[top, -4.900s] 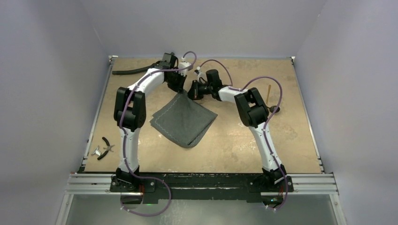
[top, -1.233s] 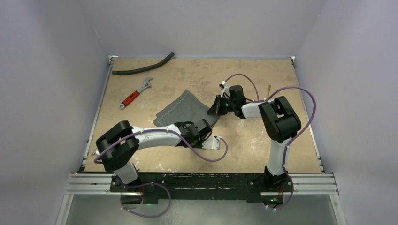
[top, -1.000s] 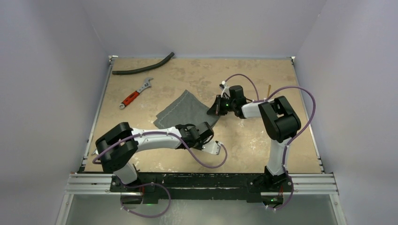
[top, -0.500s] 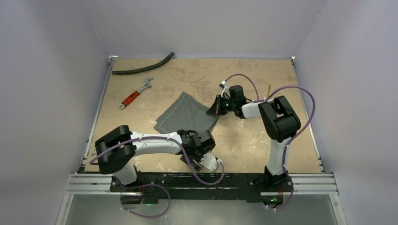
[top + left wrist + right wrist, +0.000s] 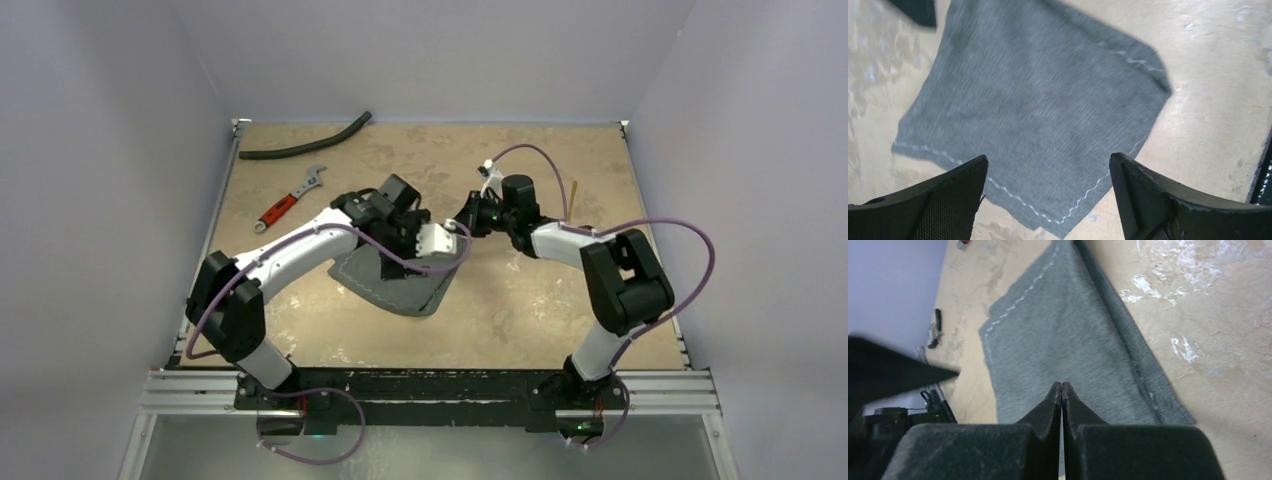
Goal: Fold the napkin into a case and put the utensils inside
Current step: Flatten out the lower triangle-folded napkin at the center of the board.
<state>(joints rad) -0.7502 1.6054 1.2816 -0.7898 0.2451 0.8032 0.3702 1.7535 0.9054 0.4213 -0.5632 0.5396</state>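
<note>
My left end effector (image 5: 1048,159) hangs released, fingers spread, with the folded napkin (image 5: 1038,100) flat on the counter (image 5: 520,300) just beneath it. My right end effector (image 5: 1062,386) is clenched on nothing I can see, its tips over the napkin's edge. A gold utensil (image 5: 573,191) lies well off to its right.

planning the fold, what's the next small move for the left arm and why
Probably lower the left gripper onto the napkin at its stitched edge and pinch it: its jaws stand open above the flat cloth, holding nothing, while the right gripper is shut over the far corner.
</note>
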